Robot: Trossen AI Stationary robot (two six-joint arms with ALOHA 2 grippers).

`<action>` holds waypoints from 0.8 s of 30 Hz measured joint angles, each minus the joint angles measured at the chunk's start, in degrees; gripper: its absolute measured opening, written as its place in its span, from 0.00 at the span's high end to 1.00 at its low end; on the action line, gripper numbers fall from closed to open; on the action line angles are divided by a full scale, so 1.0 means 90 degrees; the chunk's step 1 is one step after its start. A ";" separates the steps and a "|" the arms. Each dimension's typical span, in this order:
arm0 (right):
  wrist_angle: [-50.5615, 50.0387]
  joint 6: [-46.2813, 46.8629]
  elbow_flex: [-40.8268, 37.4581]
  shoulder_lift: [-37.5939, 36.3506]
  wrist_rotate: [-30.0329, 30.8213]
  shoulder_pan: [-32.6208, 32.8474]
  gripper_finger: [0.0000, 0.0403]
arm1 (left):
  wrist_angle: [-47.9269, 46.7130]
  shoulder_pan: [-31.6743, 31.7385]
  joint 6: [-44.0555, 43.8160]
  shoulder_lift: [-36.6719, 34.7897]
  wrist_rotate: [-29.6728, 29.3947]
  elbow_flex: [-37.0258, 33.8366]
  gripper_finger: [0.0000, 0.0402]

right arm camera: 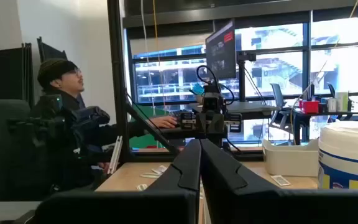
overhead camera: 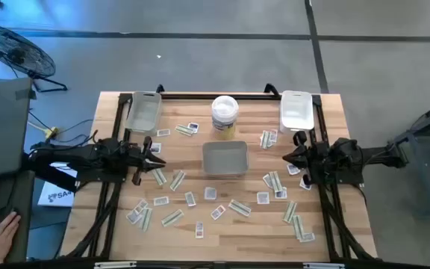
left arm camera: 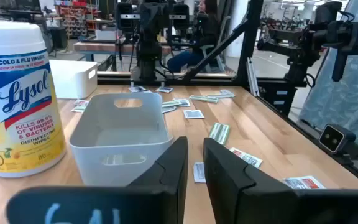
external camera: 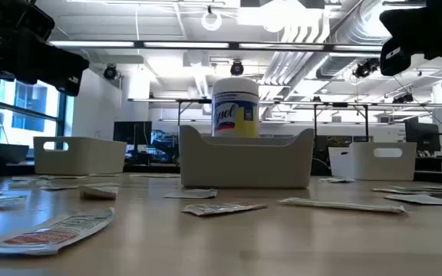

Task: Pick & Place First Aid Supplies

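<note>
The grey tray (overhead camera: 225, 158) stands at the centre of the worktop (overhead camera: 222, 232) and serves as landmark. The wipes tub (overhead camera: 225, 113) stands just behind it. Two white trays sit at the rear corners, one to the tray's left (overhead camera: 143, 110) and one to its right (overhead camera: 296, 109).

The first aid packets (overhead camera: 179, 179) lie scattered flat on the worktop, to the left, right and front of the grey tray; none lies inside it as far as visible.

The left tool (overhead camera: 155, 157) hovers left of the grey tray, fingers (left arm camera: 174, 168) slightly parted, pinching nothing. The right tool (overhead camera: 290, 157) hovers right of the tray, fingers (right arm camera: 188, 167) pressed together, empty.

A person (right arm camera: 58, 124) sits beyond the worktop.
</note>
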 joint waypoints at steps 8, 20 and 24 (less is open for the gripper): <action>0.0002 0.0000 0.0000 0.0000 0.0000 0.0000 0.99 | 0.0000 0.0000 0.0000 0.0185 0.0002 0.0000 0.88; 0.0000 0.0002 0.0000 -0.0002 0.0000 -0.0002 0.99 | 0.0000 0.0000 -0.0002 0.0250 0.0000 0.0000 0.88; 0.0000 0.0001 0.0000 -0.0001 -0.0001 -0.0001 0.99 | 0.0000 0.0000 -0.0001 0.0250 0.0001 0.0000 0.88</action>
